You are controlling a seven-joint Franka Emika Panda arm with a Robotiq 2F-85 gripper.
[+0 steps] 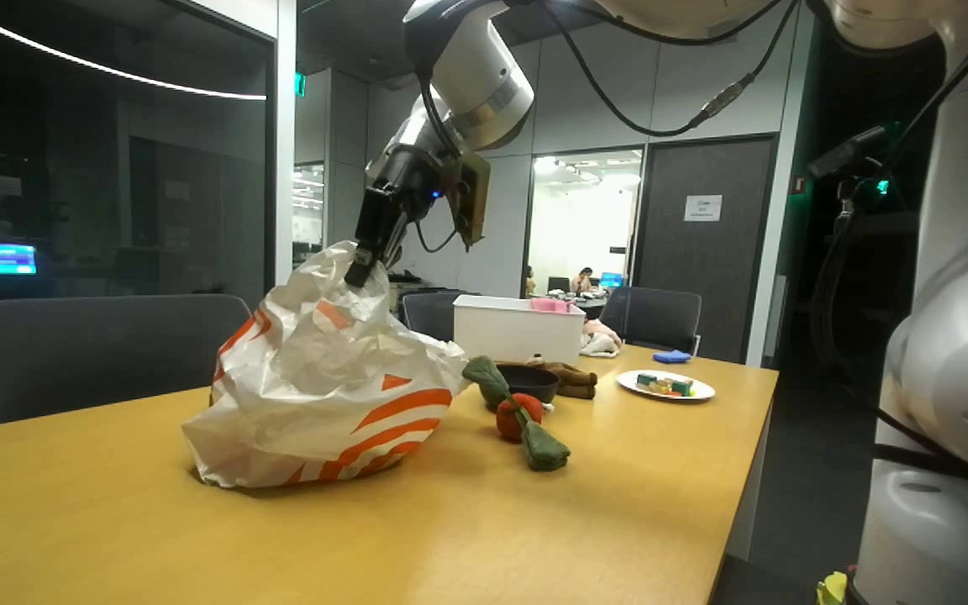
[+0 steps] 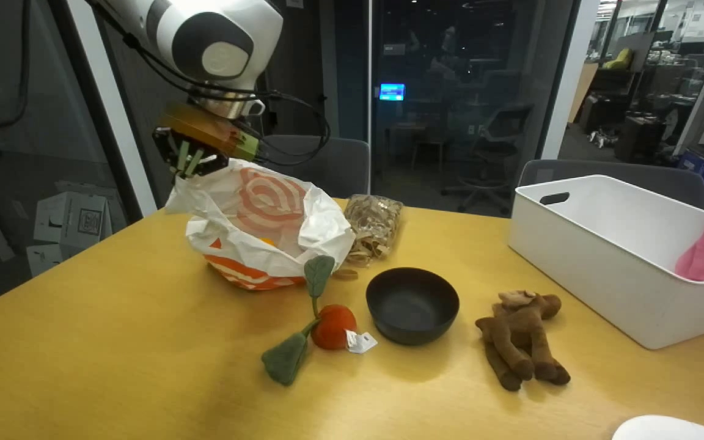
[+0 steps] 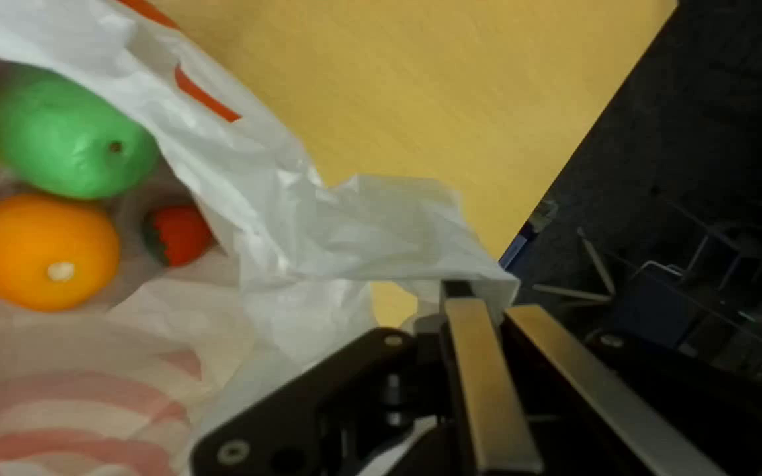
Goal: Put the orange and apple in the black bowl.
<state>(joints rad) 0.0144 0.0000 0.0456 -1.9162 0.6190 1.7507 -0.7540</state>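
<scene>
The worktop (image 2: 144,348) is bearing the whole setup. In an exterior view, the white bag (image 2: 269,205) is standing to the left and far, near rim sagging below the far one. I am holding my tool (image 3: 485,301) at the left part of that rim: fingers nearly together, only thin plastic seeming pinched between them, no fruit.

The black bowl (image 2: 412,308) is sitting to the right of the bag and nearer, no fruit lying in it. A red-orange leafy fruit (image 2: 333,327) is resting just left of the bowl; whether it is serving as the apple I cannot tell.

Inside the bag a green fruit (image 3: 70,135) is lying, kind uncertain. Just beside it is lying the orange (image 3: 45,252), on which my next move is turning, I judge: it is sitting down inside the bag, to the right of my tool. How much nearer or farther, I cannot tell. It is looking roughly round, so no long axis is asking for alignment. I am expecting to free the film, then reach rightward and down.

Smallest, a strawberry (image 3: 179,235) is lying between orange and tool, possibly crowding a finger.
</scene>
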